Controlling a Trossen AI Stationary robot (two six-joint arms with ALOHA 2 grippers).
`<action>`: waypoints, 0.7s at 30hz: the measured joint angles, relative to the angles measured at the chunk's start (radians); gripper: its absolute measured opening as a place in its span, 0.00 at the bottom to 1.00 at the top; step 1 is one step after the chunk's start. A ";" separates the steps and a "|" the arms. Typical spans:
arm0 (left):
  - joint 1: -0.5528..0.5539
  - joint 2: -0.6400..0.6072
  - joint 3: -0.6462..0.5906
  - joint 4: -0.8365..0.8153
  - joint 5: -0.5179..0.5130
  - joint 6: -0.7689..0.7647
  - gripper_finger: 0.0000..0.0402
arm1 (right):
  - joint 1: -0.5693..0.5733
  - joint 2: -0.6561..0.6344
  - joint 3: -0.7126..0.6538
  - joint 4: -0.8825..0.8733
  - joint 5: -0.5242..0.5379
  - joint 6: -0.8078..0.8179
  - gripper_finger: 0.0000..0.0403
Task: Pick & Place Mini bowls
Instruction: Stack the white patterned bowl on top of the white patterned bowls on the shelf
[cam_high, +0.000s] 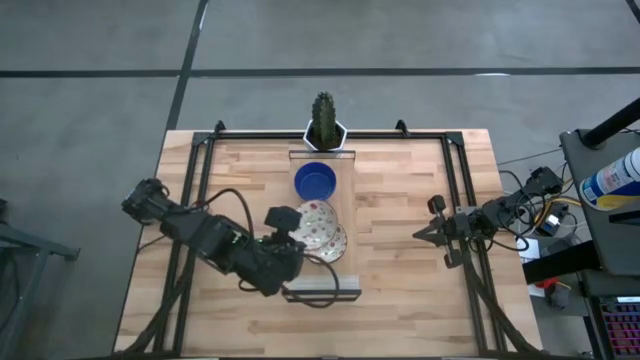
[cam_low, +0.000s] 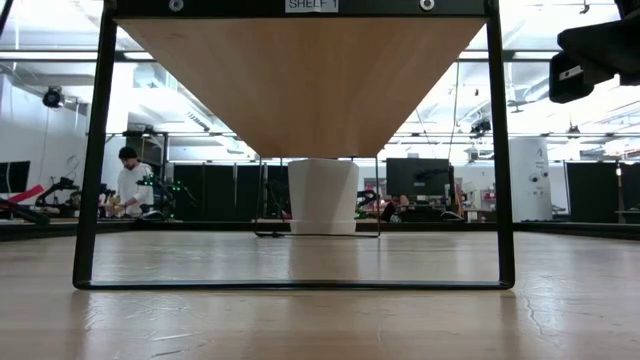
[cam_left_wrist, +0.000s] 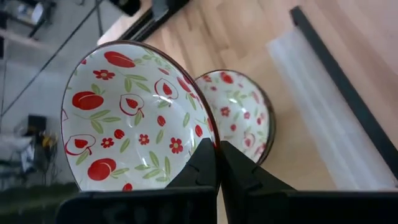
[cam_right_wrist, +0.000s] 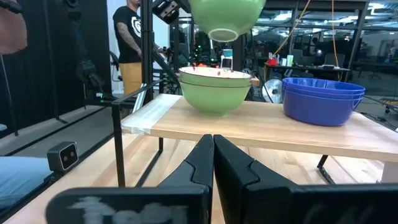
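Observation:
A raised wooden shelf (cam_high: 322, 270) carries the bowls. A stack of cobalt blue mini bowls (cam_high: 316, 182) (cam_right_wrist: 323, 99) sits toward its far end. Speckled cream bowls with green undersides are stacked (cam_high: 334, 244) (cam_left_wrist: 239, 115) (cam_right_wrist: 214, 93) on the shelf's middle. My left gripper (cam_high: 297, 228) (cam_left_wrist: 217, 155) is shut on another speckled bowl (cam_high: 313, 220) (cam_left_wrist: 134, 118) (cam_right_wrist: 227, 15), above that stack. My right gripper (cam_high: 432, 232) (cam_right_wrist: 213, 149) is shut, waiting over the table's right side, pointing at the shelf. My left gripper pinches the speckled bowl by its rim (cam_left_wrist: 210, 142), one finger (cam_left_wrist: 198, 165) inside the bowl and the other (cam_left_wrist: 239, 168) outside. It comes from the table's left side. The bowl is lifted clear of the stack below, open side up.
The white hexagonal cactus pot (cam_high: 325, 132) (cam_low: 323, 195) stands at the table's far edge behind the shelf. The shelf's black frame legs (cam_low: 95, 150) stand on the table. A person (cam_right_wrist: 130, 43) stands beyond the table. Bare wood lies left and right of the shelf.

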 joint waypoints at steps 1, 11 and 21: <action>0.003 0.000 -0.003 0.006 0.012 0.023 0.00 | 0.000 0.000 0.000 0.000 0.000 0.000 0.02; 0.048 0.053 -0.009 0.003 0.079 0.100 0.00 | 0.000 0.000 0.000 0.000 0.000 0.000 0.02; 0.050 0.077 -0.009 -0.014 0.143 0.103 0.00 | 0.000 0.000 0.000 0.000 0.000 0.000 0.02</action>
